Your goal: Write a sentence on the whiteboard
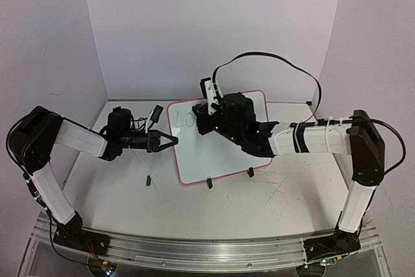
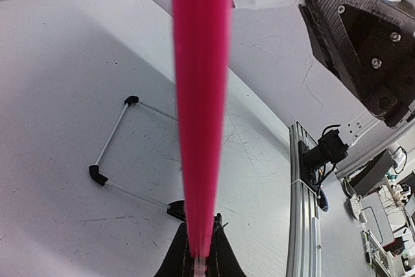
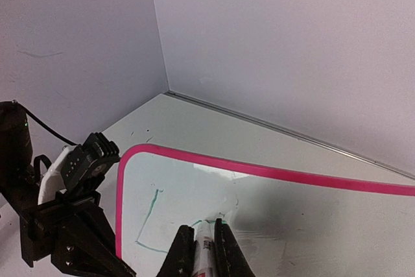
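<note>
The whiteboard [image 1: 214, 154], white with a pink-red frame, lies tilted in the middle of the table on two black clip feet [image 1: 209, 183]. My left gripper [image 1: 170, 141] is shut on the board's left edge; in the left wrist view the pink frame [image 2: 201, 95] runs straight out of the left gripper [image 2: 201, 228]. My right gripper [image 1: 209, 113] is over the board's upper left, shut on a white marker [image 3: 205, 251] whose tip touches the board. Of the sentence [image 3: 148, 222], only a thin green "L" and the start of a second letter show.
A small green marker cap [image 1: 148, 180] lies on the table left of the board's near corner. White walls close in the back and both sides. A metal rail [image 1: 194, 251] runs along the near edge. A black cable [image 1: 285, 63] loops above the right arm.
</note>
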Robot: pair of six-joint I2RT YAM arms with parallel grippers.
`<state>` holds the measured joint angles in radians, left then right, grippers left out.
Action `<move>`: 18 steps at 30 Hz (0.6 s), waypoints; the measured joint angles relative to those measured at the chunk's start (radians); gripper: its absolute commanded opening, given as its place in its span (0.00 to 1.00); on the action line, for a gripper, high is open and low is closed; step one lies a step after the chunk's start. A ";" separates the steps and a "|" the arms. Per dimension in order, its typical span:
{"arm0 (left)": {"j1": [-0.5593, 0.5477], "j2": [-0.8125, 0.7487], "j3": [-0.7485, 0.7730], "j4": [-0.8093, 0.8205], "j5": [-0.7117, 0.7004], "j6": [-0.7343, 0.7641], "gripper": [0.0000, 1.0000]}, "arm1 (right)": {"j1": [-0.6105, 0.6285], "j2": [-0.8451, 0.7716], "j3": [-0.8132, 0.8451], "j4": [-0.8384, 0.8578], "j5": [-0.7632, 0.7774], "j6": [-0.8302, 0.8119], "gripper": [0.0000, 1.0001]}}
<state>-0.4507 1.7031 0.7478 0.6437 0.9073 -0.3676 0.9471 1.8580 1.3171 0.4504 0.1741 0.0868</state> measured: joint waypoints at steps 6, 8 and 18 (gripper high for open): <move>0.000 0.000 0.001 0.001 0.006 0.002 0.00 | 0.014 -0.005 -0.016 0.001 -0.015 0.000 0.00; 0.000 0.000 0.001 0.002 0.007 0.002 0.00 | 0.010 -0.049 -0.079 0.006 -0.021 0.002 0.00; 0.000 0.000 0.003 0.001 0.007 0.003 0.00 | -0.051 -0.151 -0.164 0.029 -0.071 -0.007 0.00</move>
<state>-0.4511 1.7031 0.7506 0.6449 0.9146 -0.3641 0.8965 1.7066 1.1529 0.4792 0.1028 0.0802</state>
